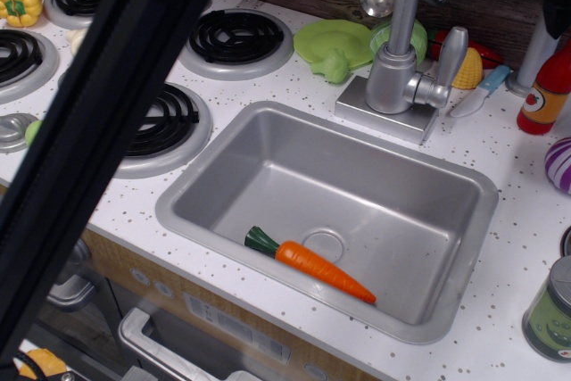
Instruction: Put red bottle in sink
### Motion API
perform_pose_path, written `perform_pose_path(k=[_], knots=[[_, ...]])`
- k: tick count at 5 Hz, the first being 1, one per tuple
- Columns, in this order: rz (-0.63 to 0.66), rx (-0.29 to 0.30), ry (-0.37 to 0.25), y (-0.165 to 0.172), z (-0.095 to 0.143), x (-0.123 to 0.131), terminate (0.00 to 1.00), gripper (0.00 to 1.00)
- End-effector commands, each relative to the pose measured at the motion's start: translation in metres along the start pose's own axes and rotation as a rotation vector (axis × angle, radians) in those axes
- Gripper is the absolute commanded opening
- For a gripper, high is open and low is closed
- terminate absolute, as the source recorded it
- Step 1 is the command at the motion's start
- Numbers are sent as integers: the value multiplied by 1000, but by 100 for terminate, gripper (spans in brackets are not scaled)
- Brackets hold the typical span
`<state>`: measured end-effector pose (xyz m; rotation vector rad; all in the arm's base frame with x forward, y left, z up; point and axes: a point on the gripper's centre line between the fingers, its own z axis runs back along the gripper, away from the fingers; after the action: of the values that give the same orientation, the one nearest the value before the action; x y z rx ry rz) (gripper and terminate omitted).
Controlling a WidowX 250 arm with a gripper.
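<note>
A toy kitchen counter with the red bottle (546, 95) standing upright at the far right edge, well apart from the sink (219, 171).

The dark arm (107, 131) crosses the left foreground; its gripper is only partly in view, at the bottle's top, so I cannot tell whether it is spread. The bottle is smooth, tapered plastic and could slip or topple. The matte grey basin already holds a glossy carrot (312, 265), which might deflect it.

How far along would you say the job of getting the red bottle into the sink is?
Nothing is done yet. The red bottle stands on the counter at the far right, outside the sink, which holds only a carrot. The gripper is at the bottle's top. Grasping and placing remain.
</note>
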<state>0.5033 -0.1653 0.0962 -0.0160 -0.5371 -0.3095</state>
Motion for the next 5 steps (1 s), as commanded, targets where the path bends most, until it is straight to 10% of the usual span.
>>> perform_pose_path(k=[1,3,5], knots=[[12,2,-55,2,34,17,0,0],[15,132,17,15,73,10,0,0],[197,214,34,10,98,-54,0,0]])
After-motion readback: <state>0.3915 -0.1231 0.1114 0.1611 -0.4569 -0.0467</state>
